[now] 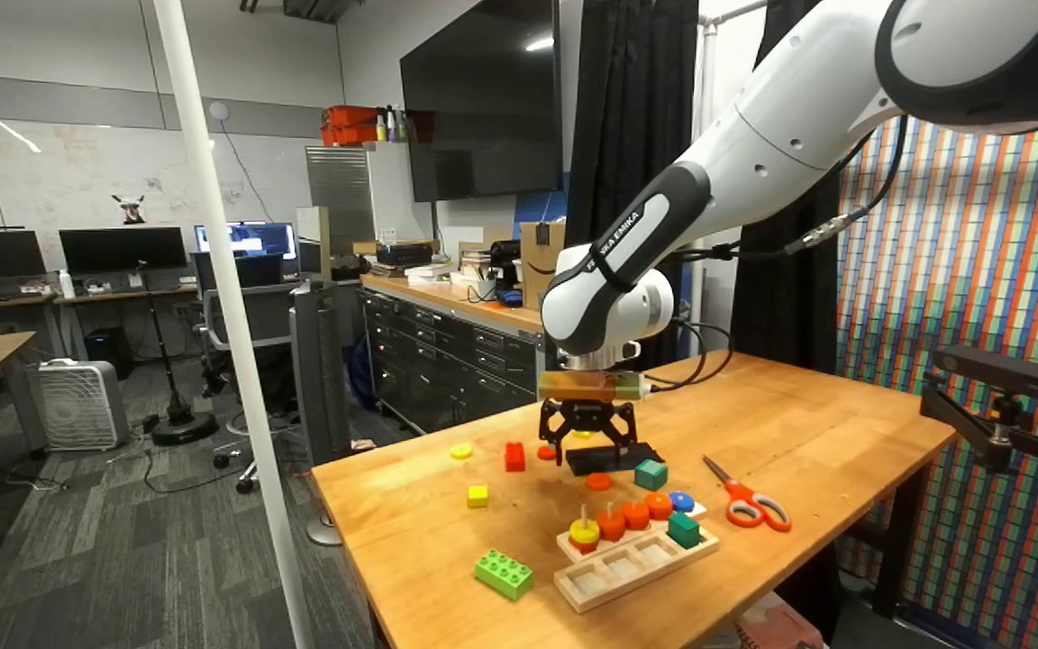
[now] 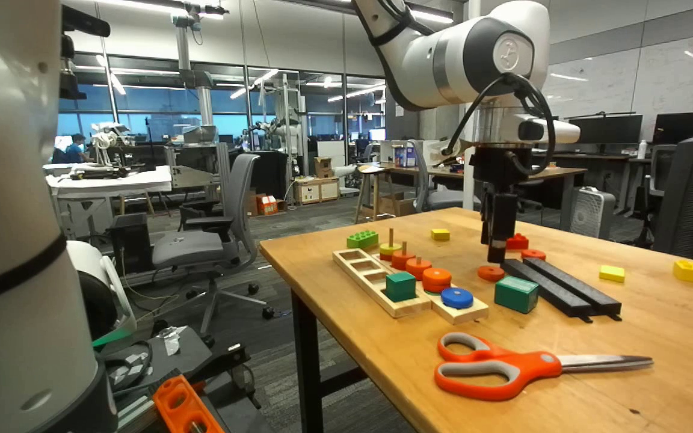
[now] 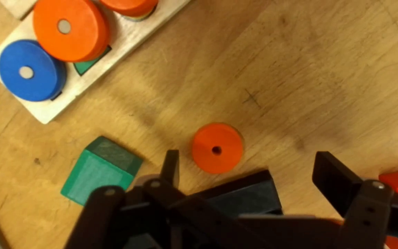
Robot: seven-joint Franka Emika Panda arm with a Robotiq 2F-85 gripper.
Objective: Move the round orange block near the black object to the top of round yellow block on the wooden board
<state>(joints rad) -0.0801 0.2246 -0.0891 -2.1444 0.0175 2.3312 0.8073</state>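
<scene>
The round orange block [image 3: 217, 138] lies flat on the table beside the black object [image 3: 247, 199]. Both also show in both exterior views: the block [image 1: 598, 482] [image 2: 491, 273], the black object [image 1: 614, 460] [image 2: 554, 288]. The round yellow block [image 1: 584, 530] sits on a peg at one end of the wooden board [image 2: 474, 311], on top of an orange piece; it is out of the wrist view. My gripper [image 3: 247, 157] is open and empty above the table. In the wrist view the orange block lies between the fingertip lines, nearer the left finger. The gripper also shows in an exterior view [image 1: 595, 451].
A green block [image 3: 98, 173] stands near the left finger. A compartment tray [image 1: 609, 581] adjoins the board. Scissors [image 2: 521, 367], a second orange disc [image 2: 533, 254], a red brick [image 1: 514, 457], a green studded brick [image 1: 504, 574] and yellow pieces [image 1: 478, 496] lie around.
</scene>
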